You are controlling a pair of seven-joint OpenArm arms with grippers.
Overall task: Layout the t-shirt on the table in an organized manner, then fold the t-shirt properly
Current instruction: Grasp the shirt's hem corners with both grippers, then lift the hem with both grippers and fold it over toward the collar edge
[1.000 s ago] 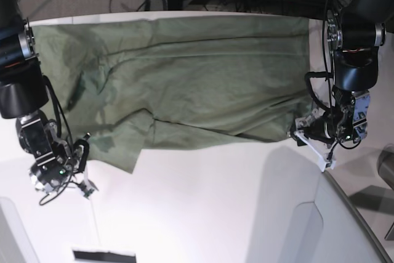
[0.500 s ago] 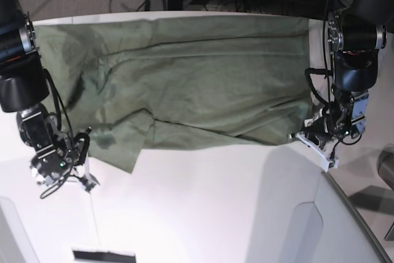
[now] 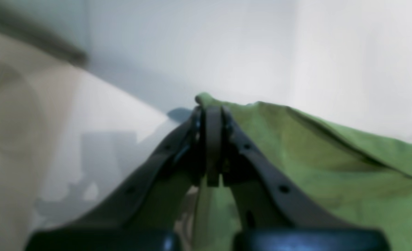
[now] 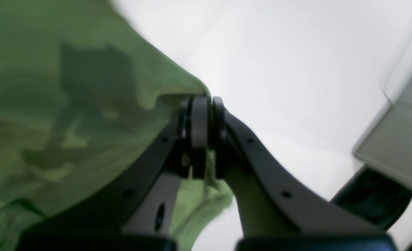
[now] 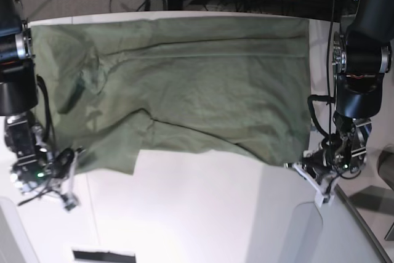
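the t-shirt (image 5: 178,84) lies spread across the far half of the table (image 5: 203,214). the left gripper (image 3: 211,115) and the right gripper (image 4: 201,104) each pinch a near corner of the cloth, jaws pressed together. both should draw toward the near edge evenly, keeping the hem taut and level.

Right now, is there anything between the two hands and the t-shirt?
No. Both hands already pinch the t-shirt: the left hand grips one near corner, the right hand the other. Nothing visible lies between.
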